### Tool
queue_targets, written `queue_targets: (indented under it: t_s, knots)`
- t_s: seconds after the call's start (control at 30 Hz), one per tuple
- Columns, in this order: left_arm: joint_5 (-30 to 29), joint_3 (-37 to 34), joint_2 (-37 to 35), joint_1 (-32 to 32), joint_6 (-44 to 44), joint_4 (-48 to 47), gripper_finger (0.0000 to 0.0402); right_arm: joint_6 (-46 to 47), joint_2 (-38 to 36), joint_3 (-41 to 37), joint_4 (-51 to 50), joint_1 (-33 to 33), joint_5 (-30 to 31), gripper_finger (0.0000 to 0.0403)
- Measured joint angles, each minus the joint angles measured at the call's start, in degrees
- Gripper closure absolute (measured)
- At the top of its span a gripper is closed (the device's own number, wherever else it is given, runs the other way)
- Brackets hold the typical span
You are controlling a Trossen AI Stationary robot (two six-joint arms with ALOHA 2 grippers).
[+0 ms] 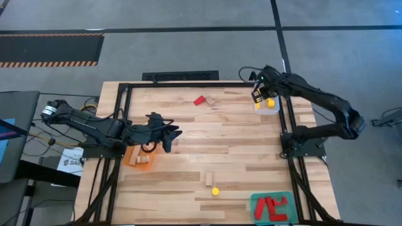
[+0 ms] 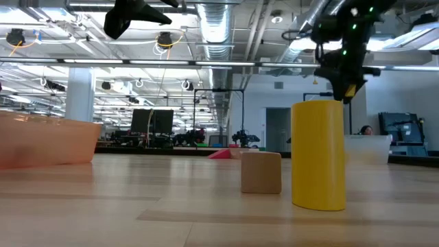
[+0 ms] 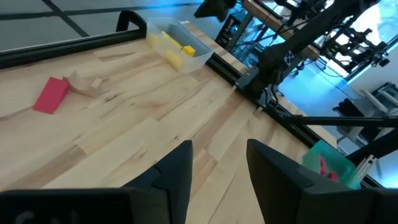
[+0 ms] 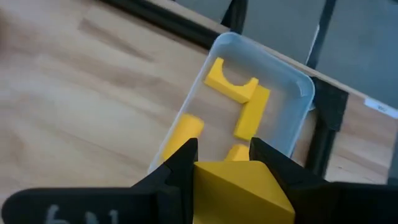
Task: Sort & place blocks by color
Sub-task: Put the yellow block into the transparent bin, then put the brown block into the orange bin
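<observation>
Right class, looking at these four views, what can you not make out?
- Green tray: the red blocks' count, too small in the high view.
- Orange tray: partly covered by the left arm from above.
- Yellow block in the right end effector: its lower part is cut off in the right wrist view.

The clear plastic tray [image 1: 269,105] sits at the far right edge of the wooden desk [image 1: 207,144], holding yellow blocks [image 4: 239,99], with the right hand [image 1: 257,95] and its yellow block [image 4: 239,186] above it. The orange tray [image 1: 137,157] lies at the left, beneath the left hand [image 1: 171,139]. The green tray [image 1: 272,207] sits in the near right corner; a plain wooden block [image 1: 209,179] and a yellow cylinder [image 1: 215,191] stand just left of it.
</observation>
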Motion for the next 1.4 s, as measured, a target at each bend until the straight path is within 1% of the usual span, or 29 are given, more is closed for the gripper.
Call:
queue_targets:
  t_s: [0.13,0.3,0.4,0.57,0.77,0.83,0.93,1.03,1.13,1.27,1.4]
  knots:
    - [-0.1,0.0,0.0,0.0,-0.1,-1.4,0.0265,-0.1,4.6,-0.9,4.1,-6.1,0.5,0.0273]
    - [-0.3,0.0,0.0,0.0,-1.1,-2.5,0.0265,-0.3,9.9,-0.9,7.1,-11.2,0.7,0.0248]
    - [-0.3,0.0,0.0,0.0,-2.0,-2.7,0.0265,-2.7,11.9,-0.6,8.4,-11.6,0.6,0.0239]
    - [0.2,0.0,0.0,0.0,-2.5,-3.0,0.0265,-3.3,14.3,-0.6,8.3,-11.8,0.3,0.0225]
    - [1.3,0.0,0.0,0.0,-3.1,-2.9,0.0265,-3.3,14.7,-0.6,8.6,-11.9,0.5,0.0183]
    - [1.7,0.0,0.0,0.0,-3.1,-2.9,0.0265,-3.4,13.6,-0.6,8.8,-11.2,-0.9,0.0169]
    - [1.7,0.0,0.0,0.0,-2.9,-2.9,0.0265,-4.1,11.1,-0.6,10.0,-9.7,-3.6,0.0158]
    - [1.6,0.0,0.0,0.0,-2.5,-2.9,0.0265,-3.8,7.9,-0.6,10.2,-7.1,-6.5,0.0157]
    - [1.6,0.0,0.0,0.0,-1.8,-2.9,0.0265,-1.8,4.6,-0.6,9.7,-3.2,-11.3,0.0159]
    - [1.6,0.0,0.0,0.0,0.0,-2.9,0.0265,1.2,0.5,-1.3,10.6,6.0,-18.1,0.0163]
    - [1.6,0.0,0.0,0.0,1.2,-2.9,0.0265,3.9,-0.5,-1.9,11.0,17.9,-18.6,0.0163]
